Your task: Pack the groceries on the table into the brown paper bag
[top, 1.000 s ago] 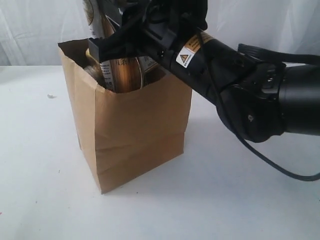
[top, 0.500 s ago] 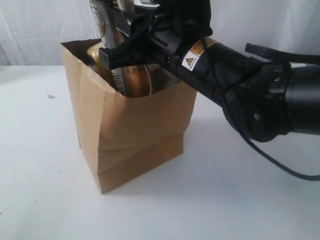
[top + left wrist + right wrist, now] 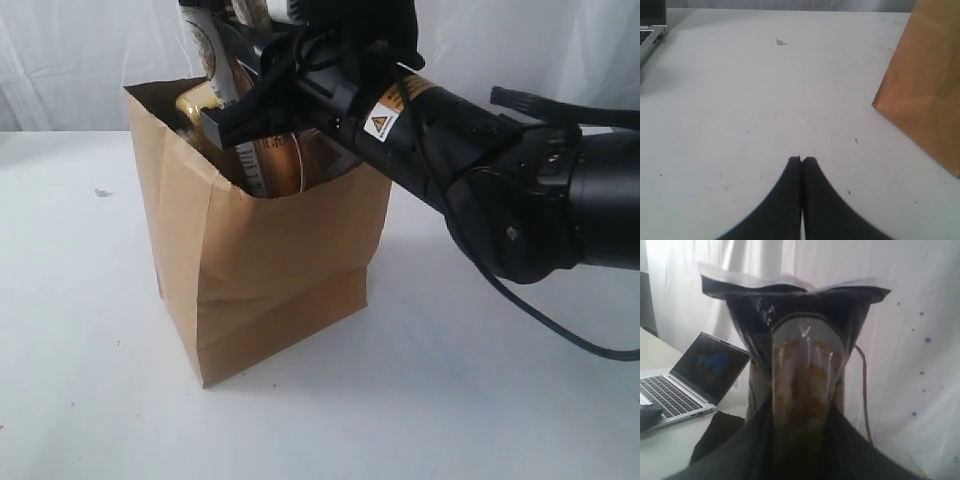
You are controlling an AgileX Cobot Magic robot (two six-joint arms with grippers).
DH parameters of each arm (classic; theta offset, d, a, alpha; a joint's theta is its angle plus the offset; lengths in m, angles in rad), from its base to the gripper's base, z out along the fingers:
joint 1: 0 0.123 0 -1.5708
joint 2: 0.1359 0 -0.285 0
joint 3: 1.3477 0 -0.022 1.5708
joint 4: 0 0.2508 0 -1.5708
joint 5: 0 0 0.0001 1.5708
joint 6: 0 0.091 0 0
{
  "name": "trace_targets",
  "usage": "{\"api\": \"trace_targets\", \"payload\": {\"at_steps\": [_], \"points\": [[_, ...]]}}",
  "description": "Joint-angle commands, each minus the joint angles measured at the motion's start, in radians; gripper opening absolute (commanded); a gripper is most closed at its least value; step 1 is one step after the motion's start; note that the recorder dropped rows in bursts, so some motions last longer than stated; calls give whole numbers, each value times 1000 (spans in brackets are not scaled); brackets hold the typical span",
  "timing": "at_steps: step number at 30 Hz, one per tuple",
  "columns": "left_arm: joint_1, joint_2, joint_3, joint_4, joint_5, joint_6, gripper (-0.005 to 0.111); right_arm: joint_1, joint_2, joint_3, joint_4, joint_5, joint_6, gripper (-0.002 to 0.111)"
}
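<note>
The brown paper bag [image 3: 265, 260] stands open on the white table [image 3: 80, 350]. My right gripper [image 3: 240, 125] hangs at the bag's mouth, shut on the long spaghetti pack [image 3: 268, 160]. The pack's lower end is inside the bag and its top sticks out above. The right wrist view shows the dark pack [image 3: 802, 370] with its clear window of pasta, clamped between the right gripper's [image 3: 800, 440] black fingers. A gold-coloured item [image 3: 192, 105] shows inside the bag behind the pack. My left gripper [image 3: 801, 159] is shut and empty, low over the table [image 3: 740, 100], with the bag [image 3: 925, 85] off to one side.
An open laptop [image 3: 690, 382] sits on the table; its corner [image 3: 649, 27] also shows in the left wrist view. A small scrap [image 3: 101, 192] lies on the table left of the bag. White curtains hang behind. The right arm [image 3: 520, 200] reaches in from the right.
My right gripper has moved slightly right and lower at the bag's mouth with the spaghetti pack. The bag's upper rim has shifted a little to the right.
</note>
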Motion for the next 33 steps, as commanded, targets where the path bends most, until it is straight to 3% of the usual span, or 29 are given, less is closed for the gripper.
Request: {"api": "trace_targets", "payload": {"at_steps": [1, 8, 19, 33], "points": [[-4, -2, 5, -7, -5, 2, 0, -14, -12, -40, 0, -57, -31, 19], [-4, -2, 5, -7, -5, 2, 0, -14, 0, -47, 0, 33, -31, 26], [-4, -2, 5, -7, -5, 2, 0, -14, 32, -47, 0, -10, -32, 46], [-4, -2, 5, -7, -5, 2, 0, -14, 24, -96, 3, -73, -30, 47]]}}
